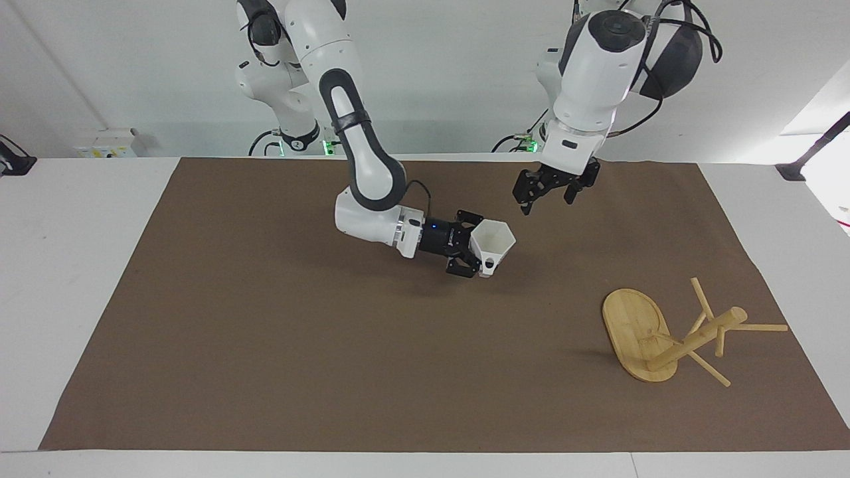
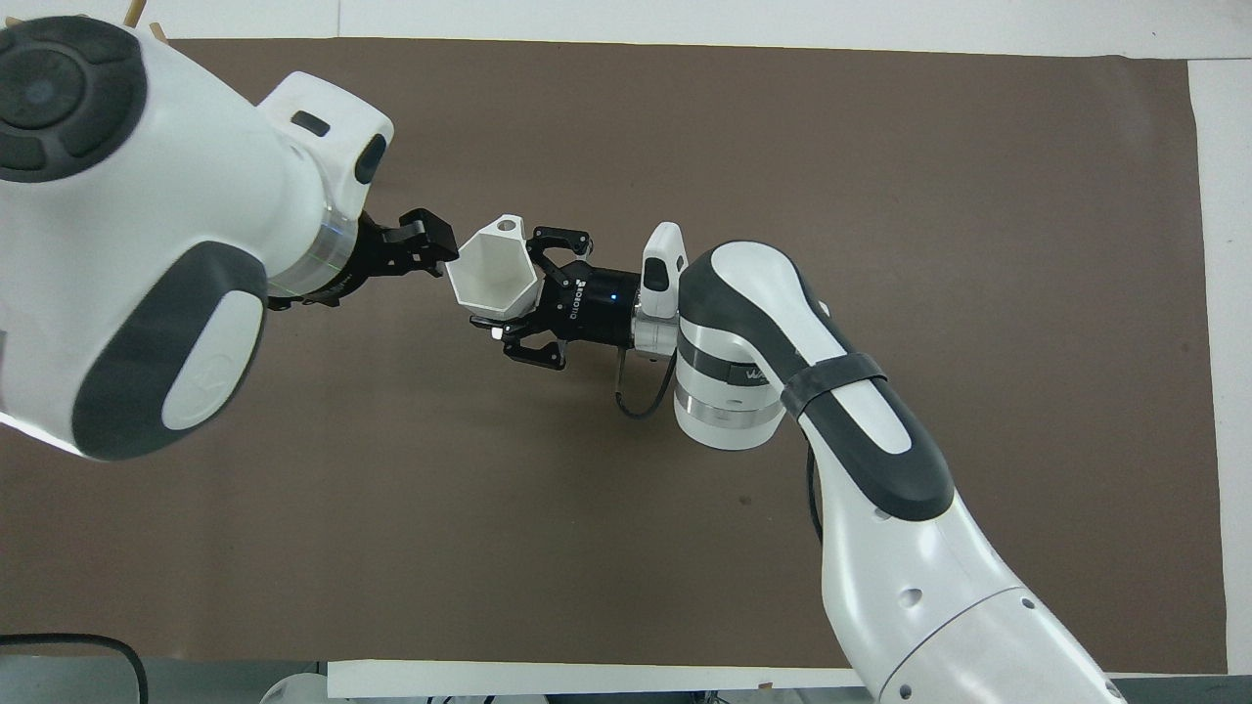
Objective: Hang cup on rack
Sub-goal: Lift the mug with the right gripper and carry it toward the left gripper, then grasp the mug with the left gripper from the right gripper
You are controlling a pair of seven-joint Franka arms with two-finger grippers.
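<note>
Two end effectors meet over the middle of the worktop (image 1: 199,372); the right end effector (image 1: 473,254) pinches the cup (image 1: 492,245) by its wall, mouth up, clear of the surface; the left end effector (image 1: 546,189) hangs above and close by, fingers spread. Thin, stiff plastic, the cup is probably light and slippery; the rim or handle side looks best to grasp. The rack (image 1: 671,335) stands toward the left arm's end, its pegs bare.

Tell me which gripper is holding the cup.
The right gripper holds the cup above the mat; the left gripper hangs nearby, carrying nothing.
</note>
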